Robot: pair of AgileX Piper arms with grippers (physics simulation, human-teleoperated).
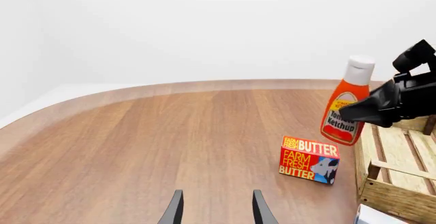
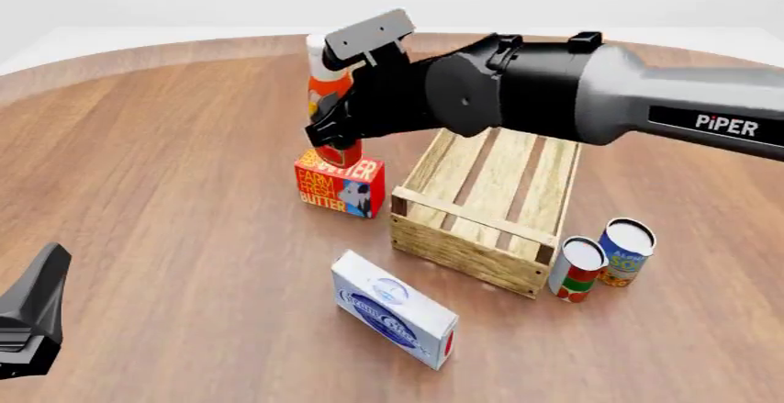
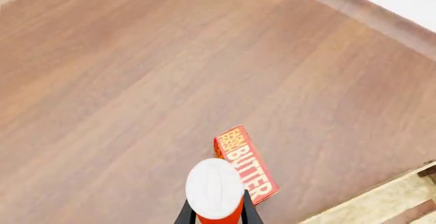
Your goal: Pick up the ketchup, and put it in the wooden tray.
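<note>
The ketchup (image 2: 326, 86), a red-orange bottle with a white cap, is held slightly tilted above the table, just left of the wooden tray (image 2: 464, 249). My right gripper (image 2: 333, 135) is shut on the bottle's lower body. The left wrist view shows the ketchup (image 1: 346, 106) in the right gripper (image 1: 362, 113) beside the tray's corner (image 1: 395, 199). The right wrist view looks down on the bottle's cap (image 3: 215, 187) between the right gripper's fingers (image 3: 216, 213). My left gripper (image 1: 218, 194) is open and empty, low at the table's front left (image 2: 31, 316).
A red butter box (image 2: 340, 187) lies under the held bottle, left of the tray. A white-and-blue box (image 2: 395, 309) lies in front of the tray. Two cans (image 2: 578, 268) (image 2: 626, 251) stand at the tray's front right corner.
</note>
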